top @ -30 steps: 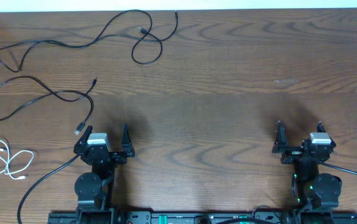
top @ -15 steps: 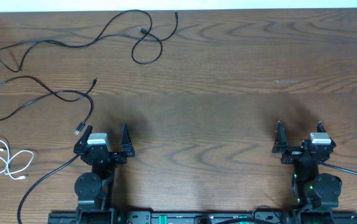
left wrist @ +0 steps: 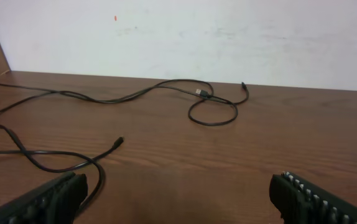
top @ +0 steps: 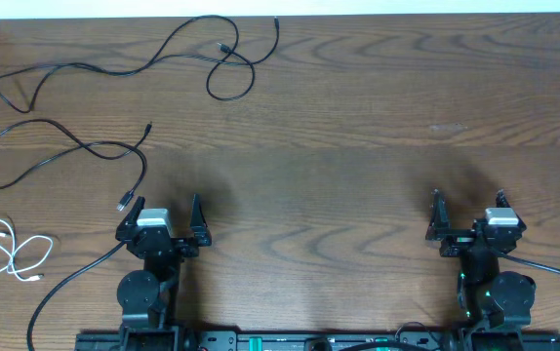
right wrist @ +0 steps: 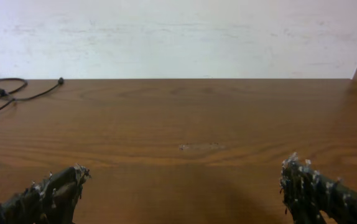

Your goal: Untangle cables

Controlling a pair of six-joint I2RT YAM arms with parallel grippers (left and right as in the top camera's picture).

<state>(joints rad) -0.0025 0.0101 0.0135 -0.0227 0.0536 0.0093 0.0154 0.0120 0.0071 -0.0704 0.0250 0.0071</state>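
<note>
Three cables lie apart on the left half of the wooden table (top: 339,146). One long black cable (top: 148,60) runs along the far edge and ends in a loop. A second black cable (top: 95,146) curls below it, one plug lying just beyond my left gripper (top: 168,205). A short white cable (top: 12,252) is coiled at the left edge. Both grippers stand open and hold nothing, the right gripper (top: 468,200) far from every cable. The left wrist view shows the near black cable (left wrist: 54,165) passing by the left fingertip (left wrist: 51,194) and the far cable (left wrist: 213,112) beyond. Only that far cable's end (right wrist: 17,87) appears in the right wrist view.
A pale wall runs behind the table's far edge (left wrist: 185,37). Thick black arm cords (top: 65,288) trail from the wrists toward the near edge. A faint scuff (top: 448,127) marks the wood on the right.
</note>
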